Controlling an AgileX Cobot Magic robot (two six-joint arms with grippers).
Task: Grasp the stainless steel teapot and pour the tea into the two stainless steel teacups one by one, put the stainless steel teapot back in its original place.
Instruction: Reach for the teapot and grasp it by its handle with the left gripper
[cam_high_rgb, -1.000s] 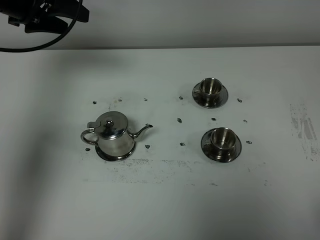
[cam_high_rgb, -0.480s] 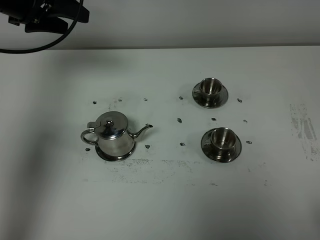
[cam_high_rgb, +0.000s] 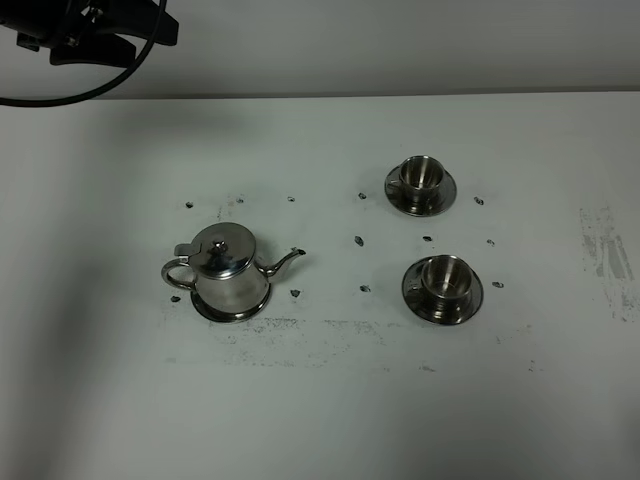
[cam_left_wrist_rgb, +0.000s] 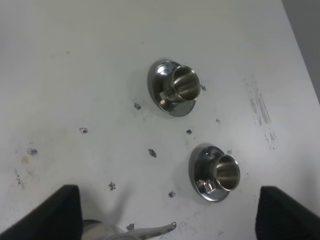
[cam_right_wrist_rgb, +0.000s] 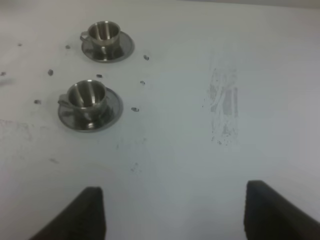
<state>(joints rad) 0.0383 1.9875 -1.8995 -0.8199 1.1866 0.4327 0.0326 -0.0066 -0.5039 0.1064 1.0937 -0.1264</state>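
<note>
The stainless steel teapot (cam_high_rgb: 228, 268) stands on its flat saucer (cam_high_rgb: 215, 312) at the table's left, spout pointing right; only its spout and part of its body show in the left wrist view. The two teacups on saucers stand at the right: the far one (cam_high_rgb: 421, 175) (cam_left_wrist_rgb: 182, 85) (cam_right_wrist_rgb: 103, 32) and the near one (cam_high_rgb: 445, 278) (cam_left_wrist_rgb: 225, 172) (cam_right_wrist_rgb: 87, 95). My left gripper (cam_left_wrist_rgb: 167, 200) is open, high above the table, apart from the teapot. My right gripper (cam_right_wrist_rgb: 175, 192) is open, to the right of the cups, holding nothing.
Part of the left arm (cam_high_rgb: 90, 30) with a black cable shows at the back left corner. Small dark marks (cam_high_rgb: 358, 241) dot the white table around the pieces. A grey scuff patch (cam_high_rgb: 605, 250) (cam_right_wrist_rgb: 222, 107) lies at the far right.
</note>
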